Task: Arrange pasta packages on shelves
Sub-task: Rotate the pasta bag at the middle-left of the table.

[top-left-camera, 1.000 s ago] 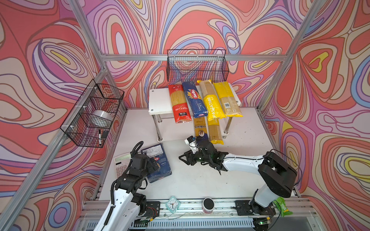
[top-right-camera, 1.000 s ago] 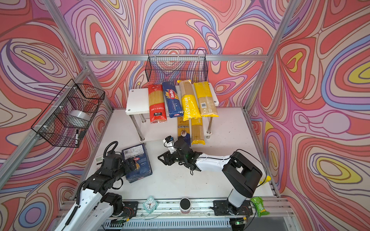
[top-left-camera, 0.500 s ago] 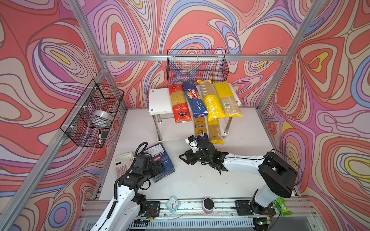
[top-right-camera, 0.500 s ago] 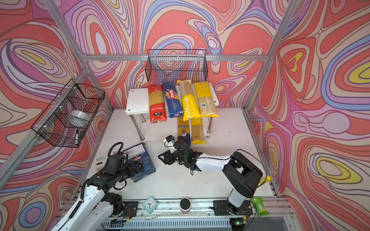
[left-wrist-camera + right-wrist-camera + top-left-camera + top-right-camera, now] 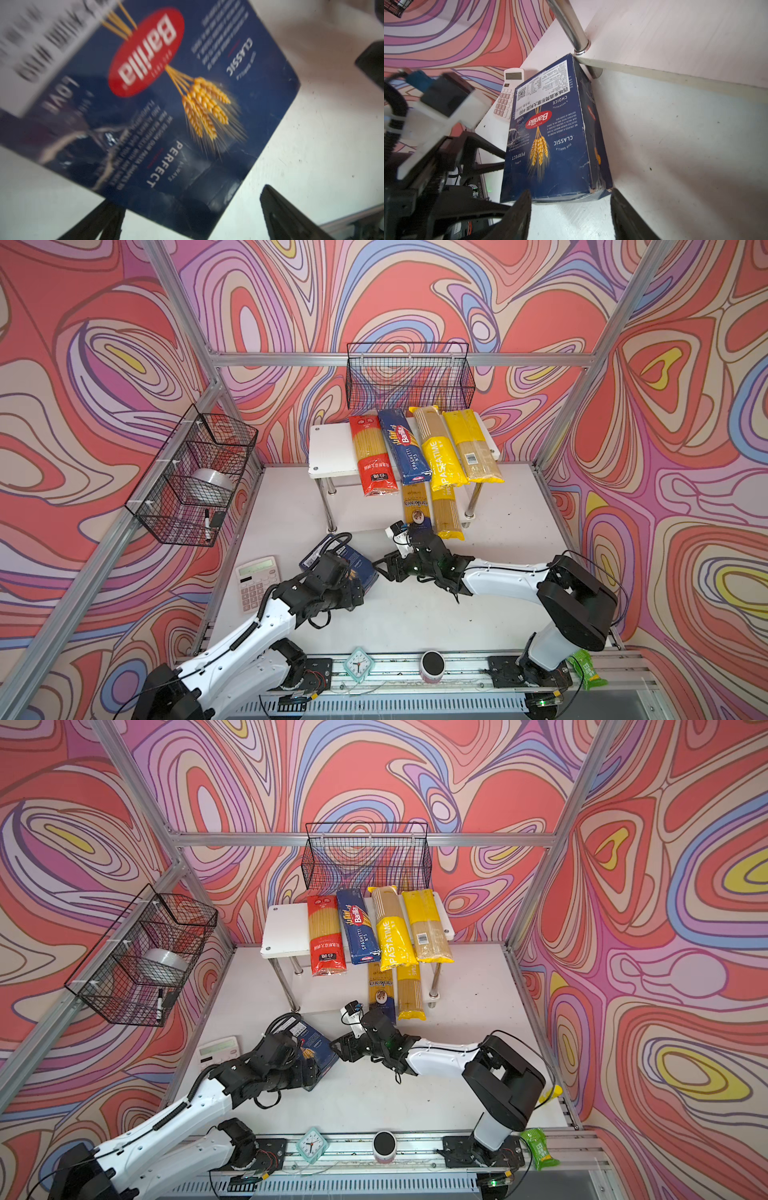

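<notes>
A blue Barilla box (image 5: pixel 359 566) (image 5: pixel 318 1048) (image 5: pixel 554 135) lies flat on the table in front of the shelves (image 5: pixel 332 452) (image 5: pixel 284 932). My left gripper (image 5: pixel 353 593) (image 5: pixel 192 220) hangs over its near corner, open, with that corner between the wide-apart fingers. My right gripper (image 5: pixel 384 568) (image 5: pixel 571 218) is open just off the box's right end. On the top board lie a red bag (image 5: pixel 372 456), a dark-blue bag (image 5: pixel 403 452), a PASTATIME bag (image 5: pixel 440 452) and a barcode bag (image 5: pixel 471 452). Two packs (image 5: pixel 415 506) rest on the lower board.
A calculator (image 5: pixel 258 580) lies left of the box. Black wire baskets hang on the back wall (image 5: pixel 409 377) and the left wall (image 5: pixel 195 477). A clock (image 5: pixel 358 664), a small cylinder (image 5: pixel 432 664) and a green packet (image 5: pixel 584 668) sit along the front rail.
The box has slid and turned to the right, toward my right gripper, with my left gripper moving right along with it. The right arm has stayed nearly still.
</notes>
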You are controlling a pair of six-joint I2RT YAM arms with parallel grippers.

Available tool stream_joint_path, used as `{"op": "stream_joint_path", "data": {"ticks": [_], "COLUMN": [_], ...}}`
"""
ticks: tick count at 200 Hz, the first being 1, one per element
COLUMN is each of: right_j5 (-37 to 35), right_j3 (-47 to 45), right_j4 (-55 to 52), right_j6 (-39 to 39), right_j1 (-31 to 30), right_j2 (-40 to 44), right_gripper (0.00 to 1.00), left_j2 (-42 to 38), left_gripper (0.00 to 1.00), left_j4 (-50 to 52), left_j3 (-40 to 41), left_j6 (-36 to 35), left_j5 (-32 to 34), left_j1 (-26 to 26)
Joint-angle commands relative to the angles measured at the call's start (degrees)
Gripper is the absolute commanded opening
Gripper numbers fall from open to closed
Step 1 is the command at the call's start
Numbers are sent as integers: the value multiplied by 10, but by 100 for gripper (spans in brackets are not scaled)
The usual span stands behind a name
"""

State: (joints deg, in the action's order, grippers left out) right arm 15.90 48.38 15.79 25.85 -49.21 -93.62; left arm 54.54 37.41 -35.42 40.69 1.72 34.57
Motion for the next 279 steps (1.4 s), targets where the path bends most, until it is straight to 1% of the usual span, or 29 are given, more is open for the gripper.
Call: {"op": "stream_joint_path", "data": {"ticks": [1, 9, 24, 33, 59, 73, 87, 118, 134, 144, 158, 164, 194, 214, 239, 249, 267, 279], "right_j5": [-10, -8, 4, 12, 25, 39, 50, 51, 49, 49, 49, 46, 43, 52, 47, 46, 44, 34], "right_j3": [-1, -1, -8, -16, -39, -55, -73, -90, -96, -99, -98, -94, -80, -77, -79, -74, -68, -69], "right_j4": [-31, -40, -38, -29, -10, 10, 34, 45, 63, 80, 96, 96, 105, 121, 127, 122, 122, 128], "right_j6": [3, 6, 24, 35, 74, 98, 116, 138, 150, 158, 163, 162, 162, 169, 169, 163, 160, 157], "right_j1": [-3, -2, -3, -3, -3, -6, -17, -42, -49, -51, -56, -60, -81, -85, -84, -85, -85, -85], "right_j2": [32, 36, 42, 45, 57, 62, 68, 64, 59, 52, 40, 33, 6, -13, -18, -22, -30, -30], "right_gripper": [62, 62, 62, 62, 62, 62, 62, 62, 63, 62, 63, 62, 63, 63, 63, 63, 64, 64], "left_j2": [8, 6, 0, -3, 4, 15, 31, 90, 112, 119, 124, 127, 151, 162, 167, 168, 163, 153], "left_gripper": [100, 100, 100, 100, 100, 100, 100, 100, 100, 100, 100, 100, 100, 100, 100, 100, 100, 100], "left_j4": [72, 79, 72, 55, 8, -38, -89, -137, -166, -187, -218, -247, -291, -292, -272, -259, -248, -249], "left_j3": [-62, -78, -93, -93, -83, -68, -55, -67, -61, -51, -32, -24, -11, -14, -14, -12, -9, 2], "left_j6": [-51, -62, -80, -97, -139, -139, -137, -178, -200, -197, -194, -192, -206, -211, -204, -192, -166, -151], "left_j5": [115, 116, 94, 82, 84, 37, 36, 100, 92, 88, 52, 42, -33, -79, -111, -128, -188, -214], "left_j1": [-2, -11, -43, -64, -135, -177, -188, -191, -211, -229, -257, -263, -266, -266, -266, -266, -266, -265]}}
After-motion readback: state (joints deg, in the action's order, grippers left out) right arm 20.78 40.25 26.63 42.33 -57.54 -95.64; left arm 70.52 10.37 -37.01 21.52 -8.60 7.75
